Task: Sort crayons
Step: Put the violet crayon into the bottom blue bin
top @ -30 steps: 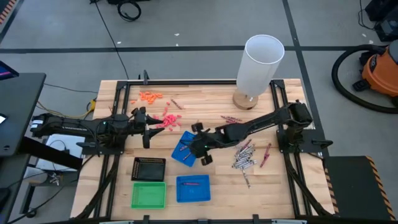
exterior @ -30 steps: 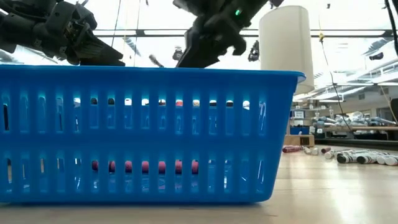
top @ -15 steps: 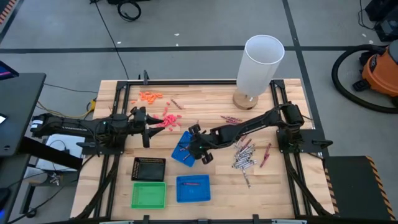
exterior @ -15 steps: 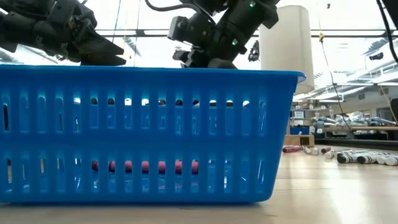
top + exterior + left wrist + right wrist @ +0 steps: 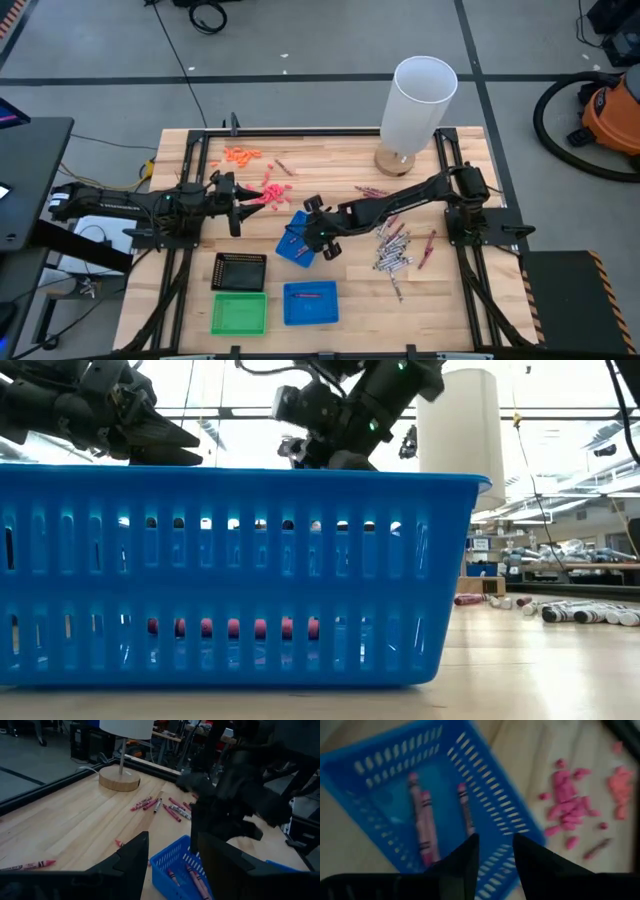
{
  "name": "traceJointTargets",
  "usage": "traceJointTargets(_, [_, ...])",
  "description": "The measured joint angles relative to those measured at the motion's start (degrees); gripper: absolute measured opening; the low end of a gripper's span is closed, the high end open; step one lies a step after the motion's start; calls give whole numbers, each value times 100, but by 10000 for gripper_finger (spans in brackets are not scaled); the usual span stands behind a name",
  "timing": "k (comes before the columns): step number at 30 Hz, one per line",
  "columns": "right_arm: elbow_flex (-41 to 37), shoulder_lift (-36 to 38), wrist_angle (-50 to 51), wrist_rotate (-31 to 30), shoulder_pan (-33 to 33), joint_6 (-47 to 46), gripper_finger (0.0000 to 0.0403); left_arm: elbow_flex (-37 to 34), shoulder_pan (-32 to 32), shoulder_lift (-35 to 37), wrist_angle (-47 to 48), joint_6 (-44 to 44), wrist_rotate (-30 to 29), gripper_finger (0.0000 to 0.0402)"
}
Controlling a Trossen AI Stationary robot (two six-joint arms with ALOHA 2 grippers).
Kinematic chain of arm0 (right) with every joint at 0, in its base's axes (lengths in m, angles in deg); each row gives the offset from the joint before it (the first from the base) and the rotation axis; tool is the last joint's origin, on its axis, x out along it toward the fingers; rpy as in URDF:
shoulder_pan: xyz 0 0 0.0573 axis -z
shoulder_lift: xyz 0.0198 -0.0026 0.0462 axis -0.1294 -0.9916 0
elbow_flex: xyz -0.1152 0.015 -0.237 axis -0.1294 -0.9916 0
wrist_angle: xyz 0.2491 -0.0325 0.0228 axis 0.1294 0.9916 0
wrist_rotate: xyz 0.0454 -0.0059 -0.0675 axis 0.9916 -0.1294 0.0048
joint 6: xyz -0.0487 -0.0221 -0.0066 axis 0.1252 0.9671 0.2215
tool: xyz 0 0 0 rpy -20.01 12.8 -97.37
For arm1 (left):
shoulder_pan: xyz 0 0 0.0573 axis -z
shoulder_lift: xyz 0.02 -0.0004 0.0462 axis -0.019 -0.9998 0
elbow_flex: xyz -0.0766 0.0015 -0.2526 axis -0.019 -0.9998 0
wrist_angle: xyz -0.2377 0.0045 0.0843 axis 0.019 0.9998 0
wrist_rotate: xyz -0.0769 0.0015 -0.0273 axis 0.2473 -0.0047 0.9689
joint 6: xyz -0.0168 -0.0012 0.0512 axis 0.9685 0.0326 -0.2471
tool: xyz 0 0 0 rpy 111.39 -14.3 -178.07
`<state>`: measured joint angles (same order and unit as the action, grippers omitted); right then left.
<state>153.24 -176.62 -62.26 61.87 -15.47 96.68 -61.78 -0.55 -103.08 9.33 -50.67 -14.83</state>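
Change since a second ago: right gripper [image 5: 306,228] has lowered over the tilted blue basket [image 5: 287,249], centre frame; fingers now parted, empty. Three red crayons [image 5: 425,822] lie inside that basket; a grey-silver pile [image 5: 392,254] sits right of centre. Left gripper [image 5: 247,205] waits centre-left, fingers spread.

A grey floor [image 5: 320,40] is lying around the wooden table [image 5: 330,150], with dark tape lines crossing it. An orange vacuum [image 5: 612,115] is standing beyond the table's far right corner, a black cable [image 5: 208,15] coiling near the far side. Daylight is coming through large windows [image 5: 560,450], workbenches [image 5: 570,568] standing beneath.
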Motion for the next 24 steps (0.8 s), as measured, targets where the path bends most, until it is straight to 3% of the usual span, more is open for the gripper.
traceJointTargets(5, [353, 203, 391, -266, -9, -201, 127, 0, -9, 2, 54, 29, -1, 183])
traceJointTargets(11, [762, 540, 1368, -1092, -162, -1008, 126, 165, -13, -3, 532, 152, -1, 178])
traceJointTargets(18, [748, 917, 2722, -1029, -339, -2786, 126, 286, 4, -2, 802, 243, -3, 164])
traceJointTargets(24, [226, 1088, 3512, -991, -464, -4033, 126, 289, 33, -2, 769, 172, -3, 160])
